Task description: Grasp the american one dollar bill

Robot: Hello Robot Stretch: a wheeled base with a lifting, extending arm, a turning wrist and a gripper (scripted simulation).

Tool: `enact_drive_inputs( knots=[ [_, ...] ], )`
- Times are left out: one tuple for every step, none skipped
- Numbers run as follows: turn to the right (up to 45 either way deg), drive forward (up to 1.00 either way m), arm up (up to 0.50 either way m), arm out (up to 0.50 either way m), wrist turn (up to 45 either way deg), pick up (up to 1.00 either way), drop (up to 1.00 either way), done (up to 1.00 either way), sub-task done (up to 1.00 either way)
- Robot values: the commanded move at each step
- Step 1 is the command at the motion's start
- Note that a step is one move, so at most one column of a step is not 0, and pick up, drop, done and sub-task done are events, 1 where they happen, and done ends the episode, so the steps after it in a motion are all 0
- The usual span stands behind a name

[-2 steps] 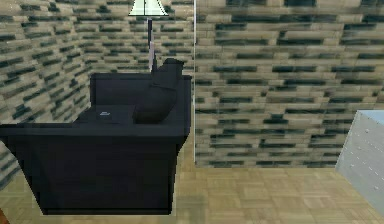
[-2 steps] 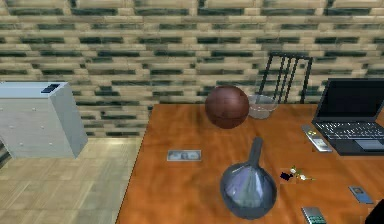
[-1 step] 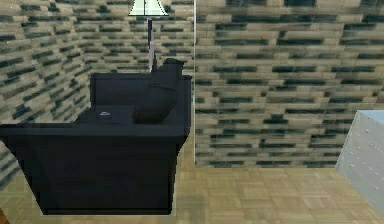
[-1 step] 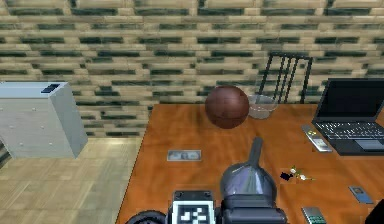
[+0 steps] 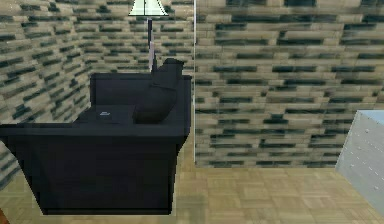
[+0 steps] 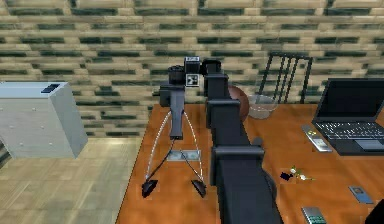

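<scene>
Plainly, one dollar bill (image 6: 183,156), a small grey-green rectangle, lies flat on the wooden table (image 6: 275,150) between the claw's (image 6: 174,186) two thin fingers; the claw is open and holds nothing. One laptop (image 6: 350,115) and one glass bowl (image 6: 262,108) stand nearby.

I can read no word, number or sign in either view. The small greenish bill (image 6: 183,156) on the wooden table (image 6: 300,140) carries print too fine for me to make out, and the white squares (image 6: 192,64) on the arm (image 6: 235,140) bear only black marks.
</scene>
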Motion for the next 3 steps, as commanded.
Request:
enact_drive_inputs(
  knots=[
    [0.0,0.0,0.0,0.0,45.0,0.0,0.0,0.0,0.0],
    [0.0,0.0,0.0,0.0,45.0,0.0,0.0,0.0,0.0],
    [0.0,0.0,0.0,0.0,45.0,0.0,0.0,0.0,0.0]
  ],
)
